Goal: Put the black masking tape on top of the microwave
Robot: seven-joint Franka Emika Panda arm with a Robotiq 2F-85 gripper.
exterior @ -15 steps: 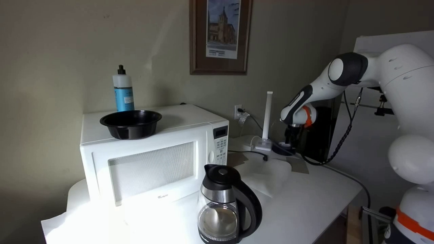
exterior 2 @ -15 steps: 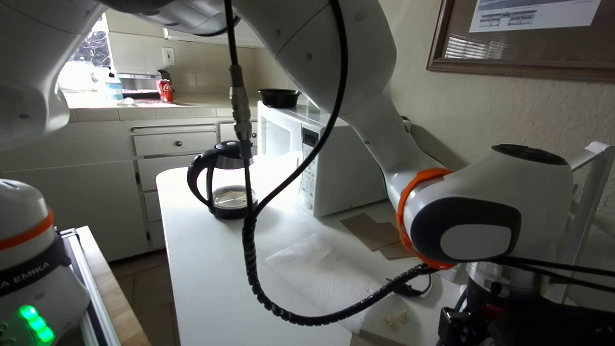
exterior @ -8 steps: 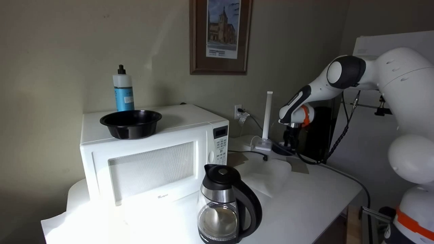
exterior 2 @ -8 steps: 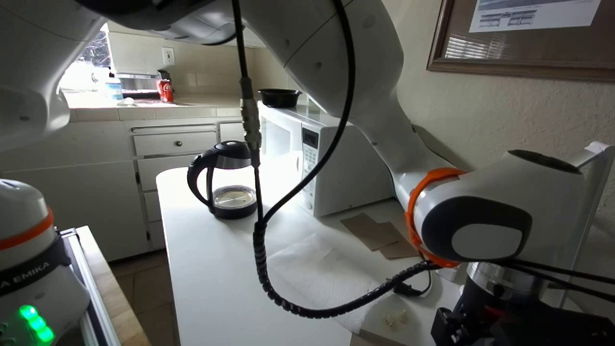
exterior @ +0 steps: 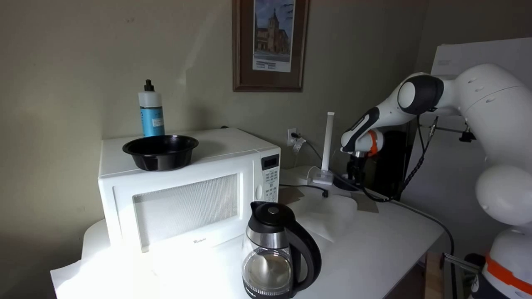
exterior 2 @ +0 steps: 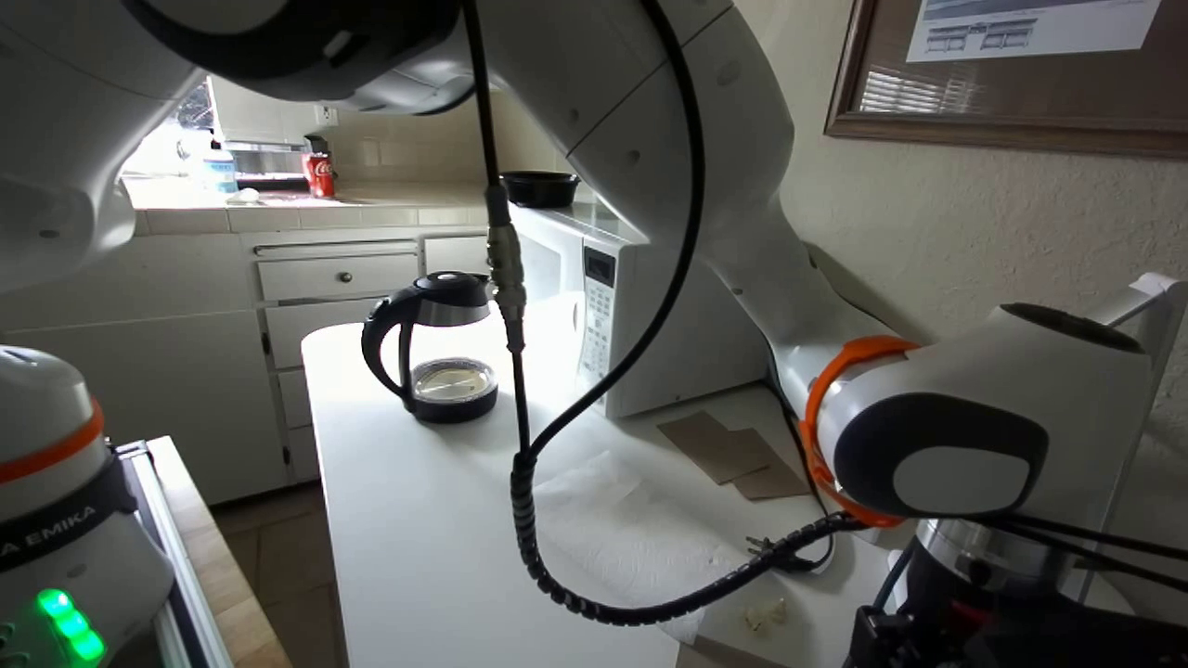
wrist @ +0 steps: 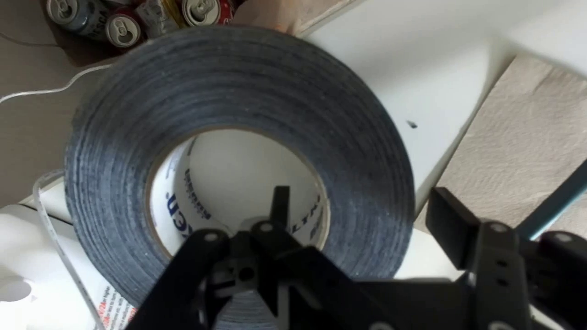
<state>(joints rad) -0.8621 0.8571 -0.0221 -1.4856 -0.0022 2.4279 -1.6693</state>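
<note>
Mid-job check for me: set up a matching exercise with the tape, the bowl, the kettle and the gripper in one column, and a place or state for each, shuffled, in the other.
Things
1. black masking tape
2. black bowl
3. glass kettle
4. gripper

Places and states
A. standing on the table, in front of the microwave door
B. open
C. ring-shaped, white on the inside
D. on top of the microwave

Right pairs: 1-C, 2-D, 3-A, 4-B

The white arm (exterior: 494, 101) has orange bands (exterior: 507, 275), black cables (exterior 2: 525, 520) and black fingers (wrist: 451, 229).
</note>
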